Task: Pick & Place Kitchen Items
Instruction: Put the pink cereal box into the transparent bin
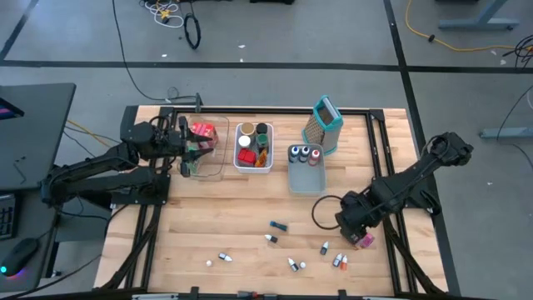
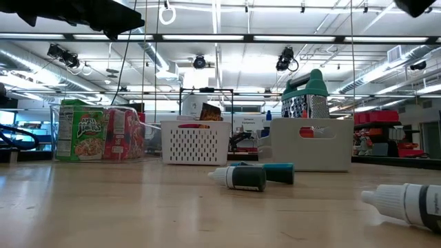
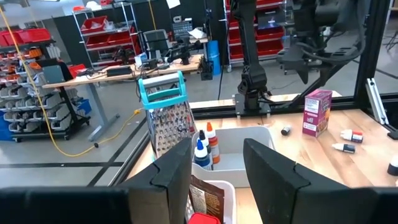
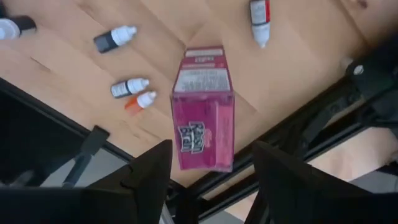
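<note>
Pink box (image 4: 204, 115) stands upright on the wood below the right gripper's (image 4: 211, 171) parted fingers, ungrasped; in the high view it is only a pink sliver (image 1: 364, 240) at lower right. Farther off, upper left, the left gripper (image 3: 217, 168) hovers released over the clear bin (image 1: 253, 160), and only its wrist view shows small bottles (image 3: 205, 146) upright in the grey bin (image 3: 249, 134).

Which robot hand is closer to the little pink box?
The right one. The right gripper hangs open right over the pink box, which stands near the table's right edge. The left gripper is far across the table, above the clear bin.
</note>
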Controlling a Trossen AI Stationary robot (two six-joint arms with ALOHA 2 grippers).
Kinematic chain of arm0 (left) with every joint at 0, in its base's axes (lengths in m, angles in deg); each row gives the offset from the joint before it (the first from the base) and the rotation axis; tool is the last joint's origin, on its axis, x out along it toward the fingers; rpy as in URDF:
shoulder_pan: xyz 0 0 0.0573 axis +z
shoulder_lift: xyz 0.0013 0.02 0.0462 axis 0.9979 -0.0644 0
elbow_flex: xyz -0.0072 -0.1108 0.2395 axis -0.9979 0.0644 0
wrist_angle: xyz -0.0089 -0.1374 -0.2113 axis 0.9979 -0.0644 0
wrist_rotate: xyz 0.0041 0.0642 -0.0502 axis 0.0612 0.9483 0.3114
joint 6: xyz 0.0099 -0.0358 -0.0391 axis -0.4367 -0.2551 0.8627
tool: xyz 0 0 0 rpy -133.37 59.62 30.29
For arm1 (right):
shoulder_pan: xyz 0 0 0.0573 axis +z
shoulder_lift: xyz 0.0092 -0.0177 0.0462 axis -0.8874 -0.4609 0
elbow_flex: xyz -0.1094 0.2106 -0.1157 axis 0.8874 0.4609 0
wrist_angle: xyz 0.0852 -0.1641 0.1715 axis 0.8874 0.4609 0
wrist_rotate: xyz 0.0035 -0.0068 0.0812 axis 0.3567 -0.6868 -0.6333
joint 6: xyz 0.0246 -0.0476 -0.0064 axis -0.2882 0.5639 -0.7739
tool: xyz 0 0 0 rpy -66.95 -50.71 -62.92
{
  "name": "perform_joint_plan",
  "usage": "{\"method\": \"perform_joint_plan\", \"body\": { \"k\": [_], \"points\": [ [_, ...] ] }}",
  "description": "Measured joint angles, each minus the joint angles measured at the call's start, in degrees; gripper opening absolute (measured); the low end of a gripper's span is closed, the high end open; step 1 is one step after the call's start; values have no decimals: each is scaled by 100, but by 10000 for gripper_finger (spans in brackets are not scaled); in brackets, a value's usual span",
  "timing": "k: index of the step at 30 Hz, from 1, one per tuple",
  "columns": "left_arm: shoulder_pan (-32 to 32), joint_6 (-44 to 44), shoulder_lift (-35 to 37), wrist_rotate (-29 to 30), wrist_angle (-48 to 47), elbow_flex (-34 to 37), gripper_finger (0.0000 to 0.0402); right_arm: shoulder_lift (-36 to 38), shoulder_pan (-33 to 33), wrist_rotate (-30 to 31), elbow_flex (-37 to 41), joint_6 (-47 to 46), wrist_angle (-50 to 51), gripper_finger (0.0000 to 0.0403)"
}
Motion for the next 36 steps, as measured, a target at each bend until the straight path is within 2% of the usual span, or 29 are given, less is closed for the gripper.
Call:
{"method": "perform_joint_plan", "body": {
  "k": [3, 8, 11, 13, 20, 29, 36],
  "points": [
    [0, 6, 0, 2, 0, 0, 155, 0, 228, 16, 0, -280, 44, 233],
    [0, 9, 2, 2, 0, 0, 155, 2, 467, 438, 52, -487, -46, 229],
    [0, 47, 2, 2, 0, 0, 155, -2, 519, 382, 330, -566, -262, 216],
    [0, 98, 2, 2, 2, 0, 155, -2, 519, 138, 591, -586, -557, 204],
    [2, 105, 2, 2, 217, 0, 155, 17, 508, -19, 1117, -576, -1151, 145],
    [2, -180, 2, 7, 264, -2, 155, 12, 509, -42, 1137, -584, -1265, 13],
    [2, -157, 2, 7, 610, -2, 155, -22, 344, 204, 660, -380, -1201, 8]
  ]
}}
